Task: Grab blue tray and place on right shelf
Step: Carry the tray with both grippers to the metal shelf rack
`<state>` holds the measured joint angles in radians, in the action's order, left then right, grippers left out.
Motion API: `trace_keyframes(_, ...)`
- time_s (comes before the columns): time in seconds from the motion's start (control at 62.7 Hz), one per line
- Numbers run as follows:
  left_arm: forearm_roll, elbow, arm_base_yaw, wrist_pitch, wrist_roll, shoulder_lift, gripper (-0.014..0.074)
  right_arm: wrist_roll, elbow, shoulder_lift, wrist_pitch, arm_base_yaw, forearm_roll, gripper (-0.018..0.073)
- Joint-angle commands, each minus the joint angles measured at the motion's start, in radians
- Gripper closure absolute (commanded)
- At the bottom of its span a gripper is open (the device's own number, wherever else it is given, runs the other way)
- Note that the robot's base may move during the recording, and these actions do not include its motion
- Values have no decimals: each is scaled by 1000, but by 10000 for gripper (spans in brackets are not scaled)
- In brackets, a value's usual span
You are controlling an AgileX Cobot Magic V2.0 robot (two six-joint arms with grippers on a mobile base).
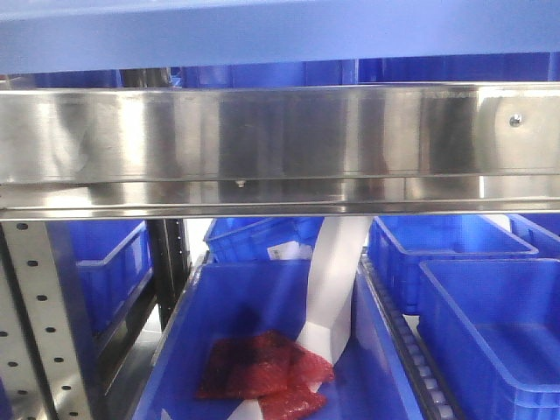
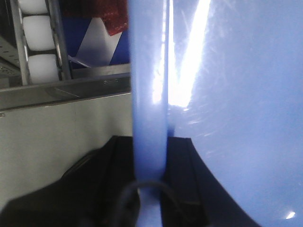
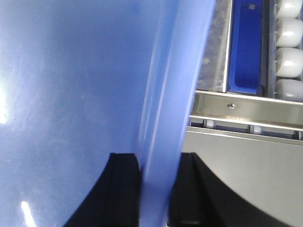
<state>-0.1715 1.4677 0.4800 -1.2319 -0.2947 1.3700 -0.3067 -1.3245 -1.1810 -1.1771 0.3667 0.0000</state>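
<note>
The blue tray [image 1: 262,35] shows in the front view as a pale periwinkle band across the top, just above the broad steel front rail of the right shelf [image 1: 280,131]. In the left wrist view my left gripper [image 2: 150,163] is shut on the tray's rolled rim [image 2: 149,85], one black finger on each side. The right wrist view has my right gripper [image 3: 155,189] shut on the opposite rim [image 3: 165,118], with the tray's glossy floor [image 3: 71,85] filling the left half. Neither gripper shows in the front view.
Below the rail sit several deep dark-blue bins [image 1: 472,315]. One holds a red mesh bag [image 1: 262,367] and a white chute-like piece [image 1: 332,280]. White rollers [image 3: 289,52] run beside the bins. A perforated upright [image 1: 39,324] stands at the left.
</note>
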Motion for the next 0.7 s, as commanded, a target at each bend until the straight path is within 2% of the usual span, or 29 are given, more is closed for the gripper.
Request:
trace_keyframes(0.0,24,25,-1,-100,20,-34,645,27,-37,28,39,-6,-49,503)
trace_keyframes(0.447,33,29,-1,-70,20,-26,645,27,-37,28,47,-6,-49,503)
trace_keyframes(0.574,33,63,-3,-60,97,0,645,28,-38,28,79,-6,-41,503)
trace_keyframes(0.686,37,176,-22,-59,98,52,645,28,-79,11,136,-6,-20,503)
